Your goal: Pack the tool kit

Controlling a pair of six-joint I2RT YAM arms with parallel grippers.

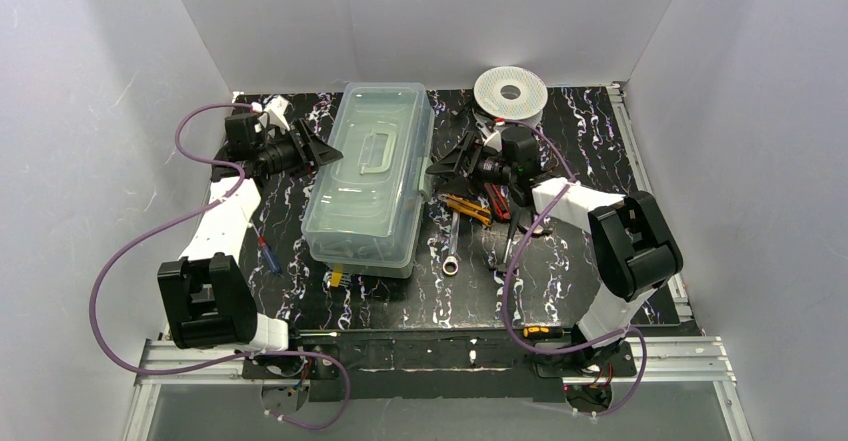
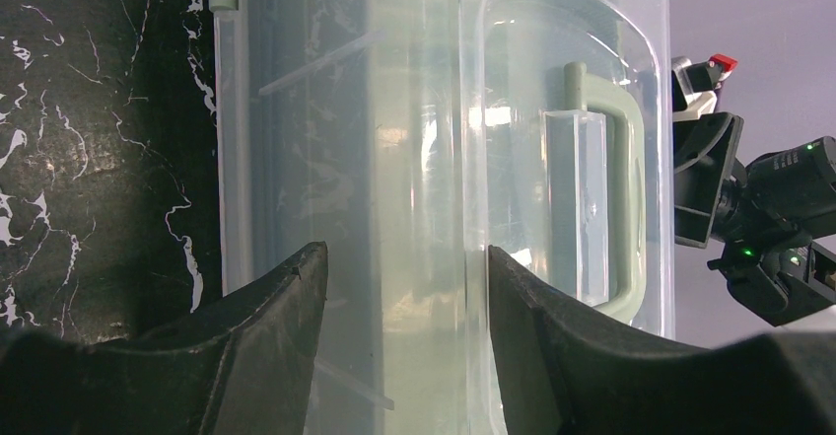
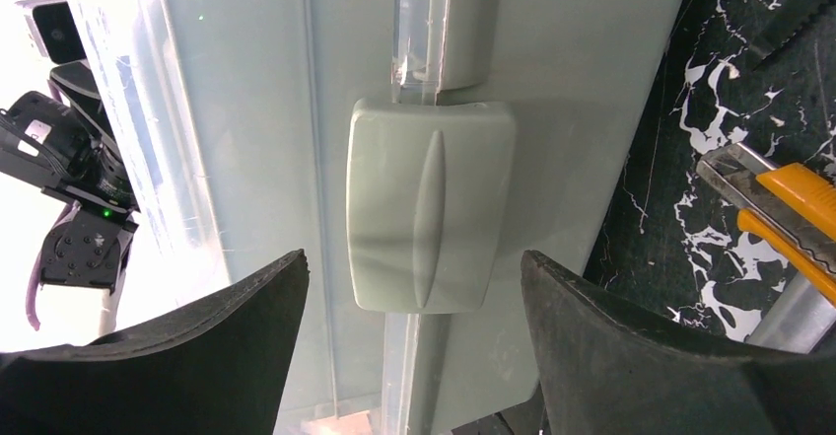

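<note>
Translucent plastic toolbox (image 1: 368,176), lid down, mid-table on black marbled mat (image 1: 570,261). Left gripper (image 1: 328,151): jaws half open, gripping the box's left wall. Right gripper (image 1: 447,166): jaws spread wide, empty, facing grey latch (image 3: 430,205) on the box's right wall. Loose to the box's right: orange utility knife (image 1: 466,208), wrench (image 1: 452,246).

The top external camera is looking steeply down from behind the arm bases, taking in the whole marbled table (image 1: 560,291) and the clear toolbox (image 1: 370,176). The left wrist camera is facing the box's left side and lid handle (image 2: 631,208) at close range, while the right wrist camera is framing its grey latch (image 3: 431,220) from the opposite side. Each is also catching the other arm beyond the shared box, the right gripper (image 2: 715,218) in one view and the left gripper (image 3: 94,174) in the other.
</note>
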